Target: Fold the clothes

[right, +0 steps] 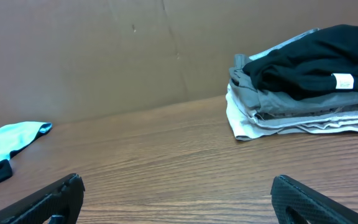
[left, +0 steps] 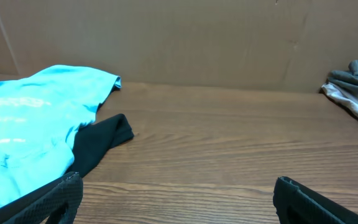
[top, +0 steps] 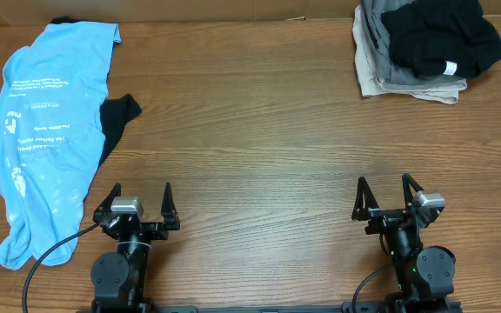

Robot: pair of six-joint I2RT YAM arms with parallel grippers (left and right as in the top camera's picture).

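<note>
Wooden table (top: 259, 130) bears a rumpled light blue T-shirt (top: 50, 130); left fingers (top: 167, 207) and right fingers (top: 360, 200) gape.

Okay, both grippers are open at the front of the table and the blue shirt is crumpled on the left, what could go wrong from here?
The blue shirt lies over a black garment, so the left gripper may pinch both layers together. The shirt is bunched, so a fold could trap wrinkles. The right gripper could knock the pile of clothes at the far corner.
</note>
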